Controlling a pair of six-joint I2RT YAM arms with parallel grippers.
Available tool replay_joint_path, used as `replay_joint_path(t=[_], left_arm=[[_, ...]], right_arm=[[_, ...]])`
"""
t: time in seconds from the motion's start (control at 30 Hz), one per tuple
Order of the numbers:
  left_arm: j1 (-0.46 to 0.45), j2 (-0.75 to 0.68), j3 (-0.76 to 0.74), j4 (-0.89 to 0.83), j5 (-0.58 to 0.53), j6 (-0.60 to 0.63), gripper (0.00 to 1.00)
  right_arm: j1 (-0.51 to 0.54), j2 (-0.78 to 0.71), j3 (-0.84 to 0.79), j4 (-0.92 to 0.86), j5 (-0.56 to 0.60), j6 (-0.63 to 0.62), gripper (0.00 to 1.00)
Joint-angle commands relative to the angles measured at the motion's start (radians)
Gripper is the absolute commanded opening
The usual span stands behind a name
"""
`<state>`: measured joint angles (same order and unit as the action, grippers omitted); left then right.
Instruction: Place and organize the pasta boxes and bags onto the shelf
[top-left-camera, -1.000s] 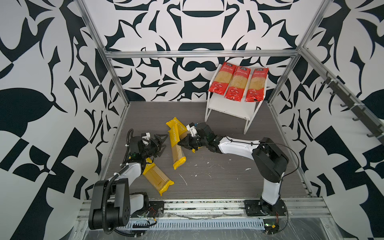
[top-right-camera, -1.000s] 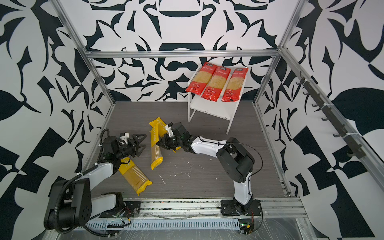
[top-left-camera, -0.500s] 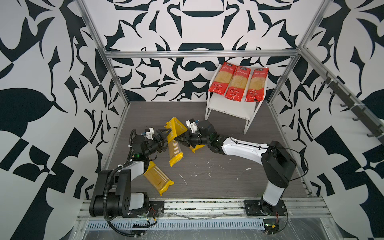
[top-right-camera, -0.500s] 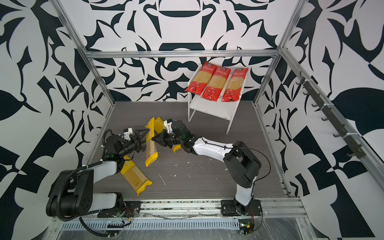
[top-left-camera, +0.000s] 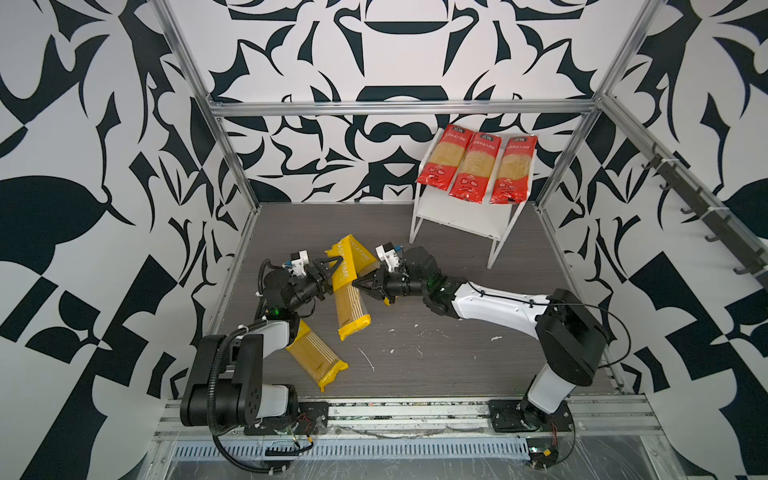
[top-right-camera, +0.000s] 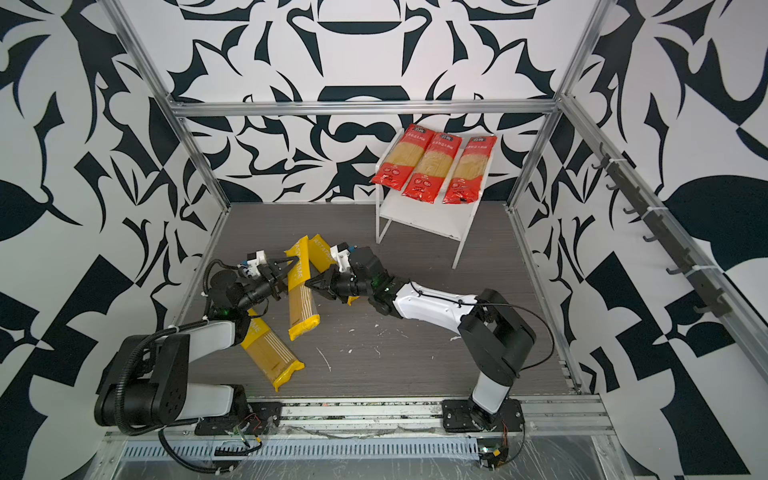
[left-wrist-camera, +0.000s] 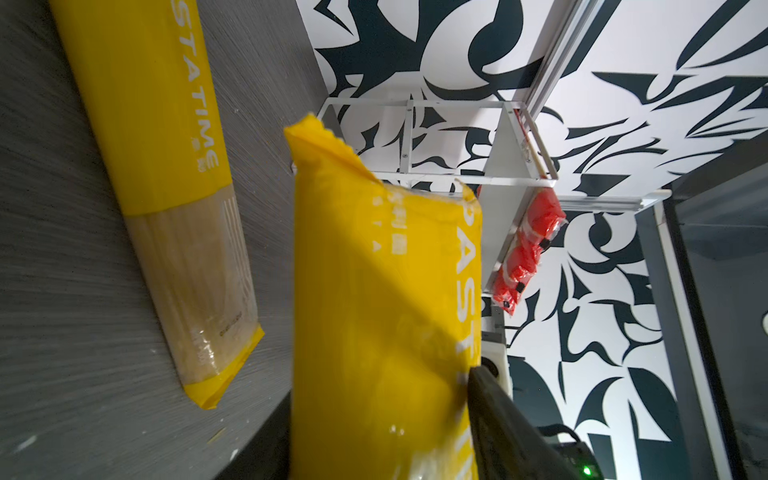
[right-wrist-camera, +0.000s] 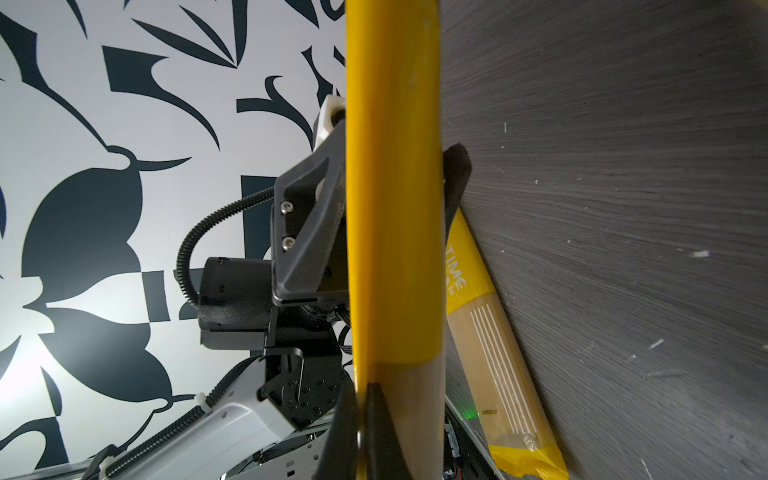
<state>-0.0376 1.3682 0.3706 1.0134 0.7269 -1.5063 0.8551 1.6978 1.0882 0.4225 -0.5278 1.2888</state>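
A yellow-ended spaghetti packet (top-left-camera: 348, 299) (top-right-camera: 301, 299) hangs tilted above the floor between my two grippers. My left gripper (top-left-camera: 334, 272) (left-wrist-camera: 382, 399) is closing across its yellow upper part (left-wrist-camera: 374, 311). My right gripper (top-left-camera: 358, 286) (right-wrist-camera: 361, 399) is shut on the thin edge of the same packet (right-wrist-camera: 395, 208). A second yellow packet (top-left-camera: 361, 255) (left-wrist-camera: 166, 166) lies on the floor, partly under the right gripper. A third (top-left-camera: 316, 353) (right-wrist-camera: 490, 340) lies by the left arm. Three red-ended packets (top-left-camera: 473, 168) (top-right-camera: 432, 166) lie side by side on top of the white shelf (top-left-camera: 461, 216) (top-right-camera: 428, 220).
The shelf stands at the back right against the patterned wall, and its lower tier is bare. Metal frame posts (top-left-camera: 232, 166) line the floor's edges. Small white crumbs (top-left-camera: 419, 332) dot the grey floor between the arms.
My right gripper carried the yellow packet to the left and raised it. My left gripper came up to the packet and its jaws began closing around the yellow end.
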Motion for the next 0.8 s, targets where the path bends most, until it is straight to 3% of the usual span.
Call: replay_joint_path(t=[0.0, 0.13, 0.47, 0.57, 0.77], left_arm=[[-0.004, -0.01, 0.01, 0.077, 0.032, -0.016, 0.51], [-0.017, -0.015, 0.019, 0.066, 0.021, -0.014, 0.42], [-0.056, -0.019, 0.068, 0.028, 0.003, -0.006, 0.21], [-0.069, -0.017, 0.083, 0.022, -0.005, -0.005, 0.17], [-0.121, -0.016, 0.108, 0.003, -0.049, 0.013, 0.15]], right_arm=[[-0.007, -0.06, 0.007, 0.155, -0.023, 0.023, 0.0], [-0.008, -0.053, -0.012, 0.179, -0.03, 0.023, 0.0], [-0.007, -0.089, -0.095, 0.145, -0.035, -0.032, 0.15], [-0.011, -0.131, -0.146, 0.095, -0.018, -0.066, 0.29], [-0.012, -0.232, -0.247, -0.063, 0.03, -0.163, 0.67]])
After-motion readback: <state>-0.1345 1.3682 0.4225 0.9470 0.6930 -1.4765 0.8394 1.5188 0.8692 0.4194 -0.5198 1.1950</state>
